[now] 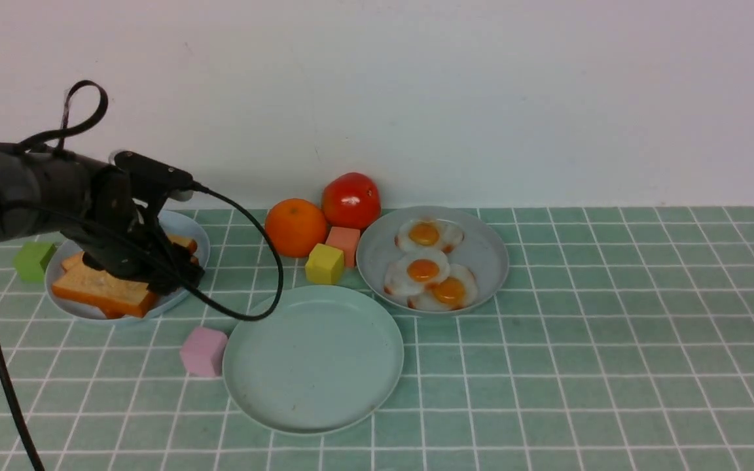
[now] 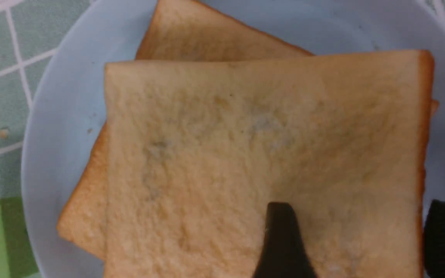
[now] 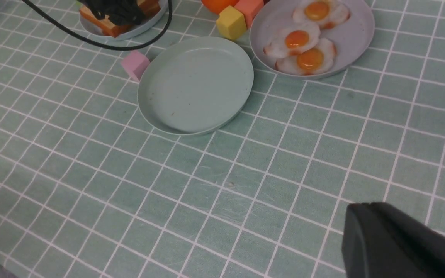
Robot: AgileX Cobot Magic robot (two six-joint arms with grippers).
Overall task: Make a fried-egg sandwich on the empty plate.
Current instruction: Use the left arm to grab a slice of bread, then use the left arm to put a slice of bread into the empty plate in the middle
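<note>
Two toast slices lie stacked on the light blue plate point(image 1: 197, 230) at the left. The top slice point(image 1: 99, 289) fills the left wrist view point(image 2: 245, 154), and the lower slice point(image 2: 199, 34) sticks out beneath it. My left gripper point(image 1: 174, 275) is open and low over the stack point(image 2: 359, 204), with one finger over the top slice's face and the other just past its crust. Three fried eggs point(image 1: 423, 233) lie on the grey-blue plate point(image 1: 491, 255). The sage-green plate point(image 1: 311, 366) is bare, also in the right wrist view point(image 3: 195, 85). My right gripper point(image 3: 369, 206) is shut, above bare table.
An orange point(image 1: 296, 227) and a tomato point(image 1: 351, 199) stand at the back, between the plates. A yellow cube point(image 1: 324, 263) and a salmon cube point(image 1: 344, 243) sit beside them. A pink cube point(image 1: 203, 351) touches the sage plate's left rim. A green cube point(image 1: 33, 260) lies far left. The left arm's cable point(image 1: 275, 275) droops over the sage plate's rim.
</note>
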